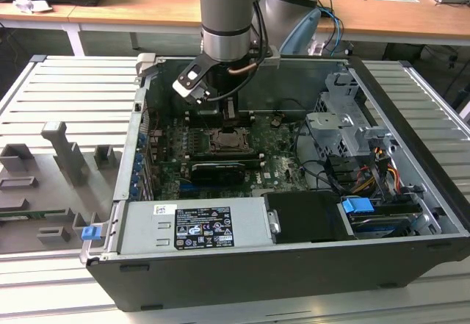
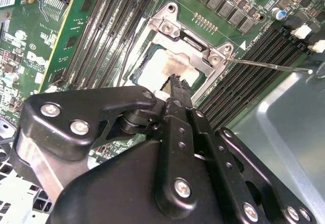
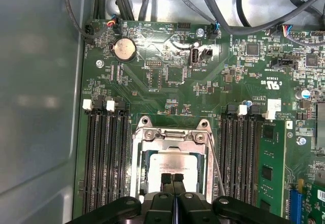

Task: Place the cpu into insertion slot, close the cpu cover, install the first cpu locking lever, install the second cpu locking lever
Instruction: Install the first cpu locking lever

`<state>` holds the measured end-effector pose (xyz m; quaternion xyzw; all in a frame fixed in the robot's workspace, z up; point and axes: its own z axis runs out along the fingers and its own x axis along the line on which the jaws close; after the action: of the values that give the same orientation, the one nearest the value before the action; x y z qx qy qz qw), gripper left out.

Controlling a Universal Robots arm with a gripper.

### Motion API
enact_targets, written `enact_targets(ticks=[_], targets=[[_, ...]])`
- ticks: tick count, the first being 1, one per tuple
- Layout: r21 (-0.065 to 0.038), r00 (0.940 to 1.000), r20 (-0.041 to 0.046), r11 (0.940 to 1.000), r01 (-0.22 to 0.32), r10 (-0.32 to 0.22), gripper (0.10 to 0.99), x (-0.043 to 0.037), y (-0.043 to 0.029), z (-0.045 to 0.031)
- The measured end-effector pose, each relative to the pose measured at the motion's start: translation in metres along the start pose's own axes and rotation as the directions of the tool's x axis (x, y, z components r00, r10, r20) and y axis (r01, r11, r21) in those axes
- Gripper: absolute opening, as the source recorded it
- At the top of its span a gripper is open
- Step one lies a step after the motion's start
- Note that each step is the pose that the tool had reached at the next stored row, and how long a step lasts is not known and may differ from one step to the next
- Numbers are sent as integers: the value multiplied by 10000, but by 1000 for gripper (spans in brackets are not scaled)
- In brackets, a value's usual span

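The cpu [image 3: 170, 164], a pale silvery square chip, lies in the socket on the green motherboard [image 3: 167, 71]. The silvery cpu cover [image 3: 172, 135] lies flat around it, and the chip shows through the cover's square opening. My gripper [image 3: 173, 177] is shut, its two black fingertips pressed together with nothing between them, right over the near part of the chip. In the second wrist view the gripper [image 2: 175, 82] points down at the cpu [image 2: 160, 64] inside the cpu cover [image 2: 170, 28]. A thin locking lever [image 2: 266, 65] sticks out sideways over the memory slots. In the exterior view the gripper [image 1: 230, 118] hangs above the socket [image 1: 226, 142].
Black memory slots [image 3: 104, 153] flank the socket on both sides. Cables [image 3: 238, 10] run along the board's far edge by the grey case wall [image 3: 35, 82]. A grey power supply box [image 1: 194, 225] and a drive cage [image 1: 345, 129] stand inside the open case.
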<state>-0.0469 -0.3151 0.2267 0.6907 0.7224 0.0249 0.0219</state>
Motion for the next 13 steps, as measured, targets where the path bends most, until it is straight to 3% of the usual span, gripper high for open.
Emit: enact_targets(ticks=[13], targets=[[1, 10000, 1, 10000, 0, 0, 106, 0, 2, -39]])
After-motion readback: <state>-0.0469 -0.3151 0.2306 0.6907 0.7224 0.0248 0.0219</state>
